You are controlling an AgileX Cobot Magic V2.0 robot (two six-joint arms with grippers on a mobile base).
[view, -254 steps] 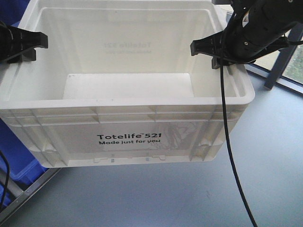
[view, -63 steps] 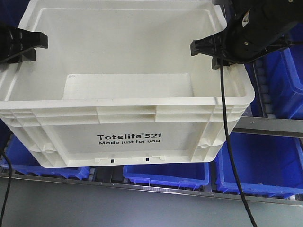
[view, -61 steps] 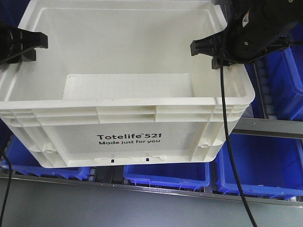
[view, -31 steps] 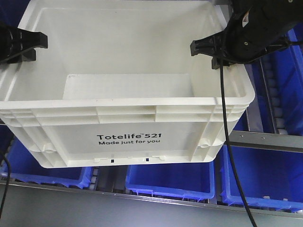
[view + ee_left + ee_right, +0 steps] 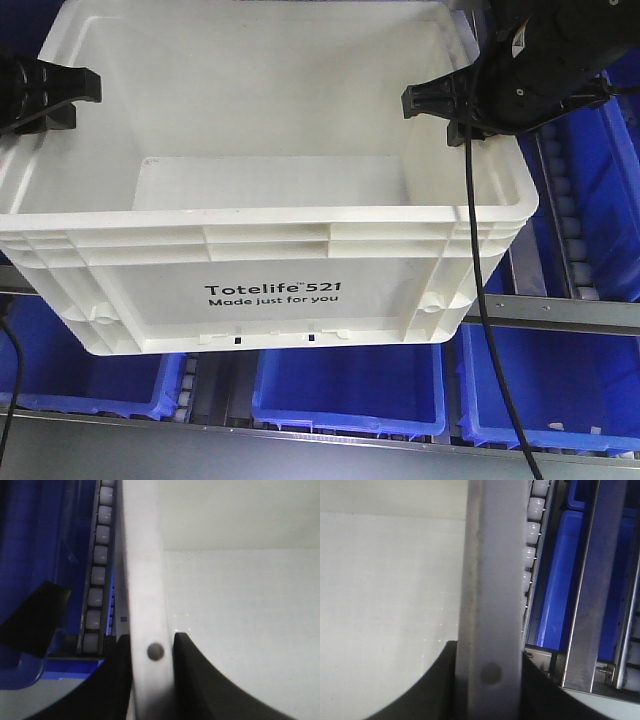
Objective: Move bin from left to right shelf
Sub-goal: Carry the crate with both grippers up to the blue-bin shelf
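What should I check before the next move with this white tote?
1. Grip of left hand on large white rectangular plastic tote rim: ok.
2. Grip of right hand on opposite rim: ok.
3. Tote level: ok.
4. Tote inside empty: ok.
5. Clearance above blue plastic bins below: cannot tell.
6. Free spot on grey metal shelf: cannot tell.

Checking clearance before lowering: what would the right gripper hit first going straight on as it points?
The bin, at its rim: the right gripper is clamped astride that wall, so it would likely bear on it at once. Depth beyond is unclear.
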